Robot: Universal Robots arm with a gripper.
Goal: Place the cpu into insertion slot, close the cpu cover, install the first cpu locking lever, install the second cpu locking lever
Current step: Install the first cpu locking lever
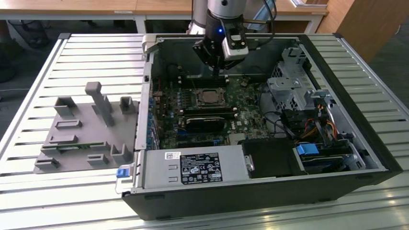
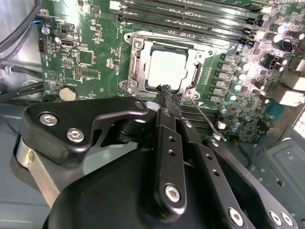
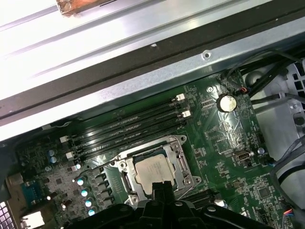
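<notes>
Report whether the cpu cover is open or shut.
Shut: in the second wrist view the cpu cover lies flat, framing the cpu.

Upright arm (image 1: 221, 10), claw (image 2: 164, 91) pointing down, pinched closed

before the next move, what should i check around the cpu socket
1. cpu seated in the insertion slot: ok.
2. cpu cover lying flat around the cpu: ok.
3. locking lever latched: not ok, the thin rod juts away from the socket corner.
4. gripper at the cover's edge, beside that lever: ok.
5. gripper touching the cover: cannot tell.
</notes>
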